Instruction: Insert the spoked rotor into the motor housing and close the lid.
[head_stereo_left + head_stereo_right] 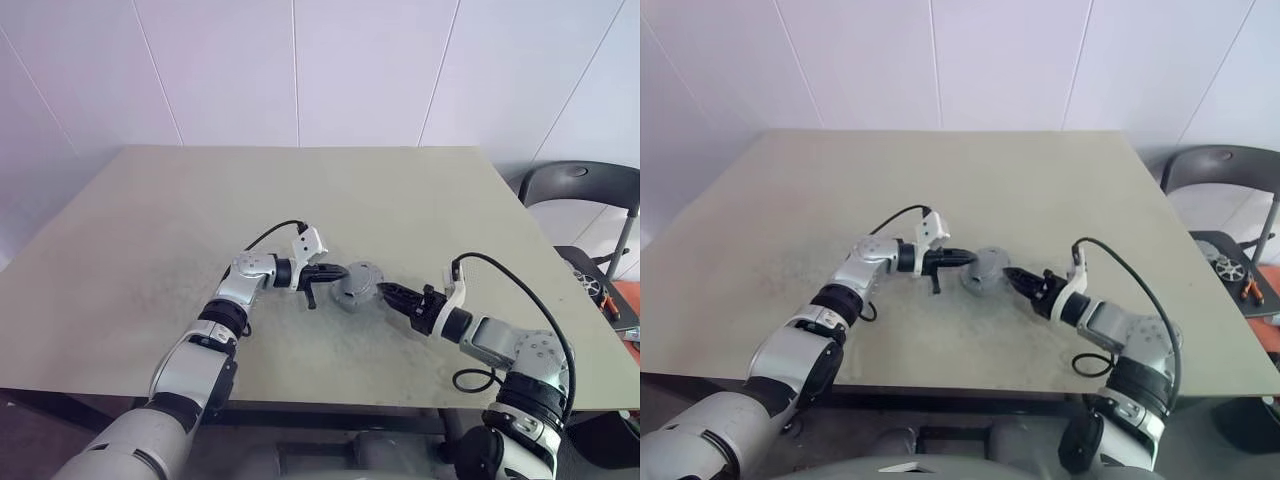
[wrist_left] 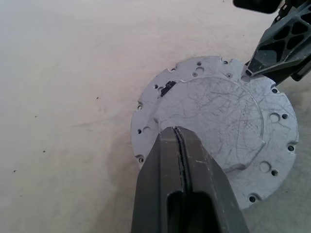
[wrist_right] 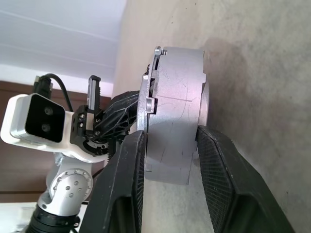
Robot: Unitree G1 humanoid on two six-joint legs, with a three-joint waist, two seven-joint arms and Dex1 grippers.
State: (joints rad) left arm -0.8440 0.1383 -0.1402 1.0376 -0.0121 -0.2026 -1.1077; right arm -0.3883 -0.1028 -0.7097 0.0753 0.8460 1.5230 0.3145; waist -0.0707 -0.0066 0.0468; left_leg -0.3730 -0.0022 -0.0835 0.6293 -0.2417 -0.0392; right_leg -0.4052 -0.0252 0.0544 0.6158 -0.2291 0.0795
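The right gripper (image 1: 392,294) is seen clamped across the thickness of the motor housing (image 1: 357,285), one finger on each flat side. The housing is held on the table (image 1: 150,250) near its middle, lying roughly flat, its axis roughly upright. The left gripper (image 2: 181,145), fingers pressed together, is laid against the scratched lid (image 2: 218,121).

I see the motor housing (image 1: 357,286) on the table (image 1: 150,240), nearer the front edge than the back and about midway across. My left gripper (image 1: 335,272) comes in from its left, fingertips resting on the lid (image 2: 218,126) on top. My right gripper (image 3: 167,160) sits to its right, one finger on each side of the housing wall. A chair (image 1: 580,190) stands beyond the table's right edge.
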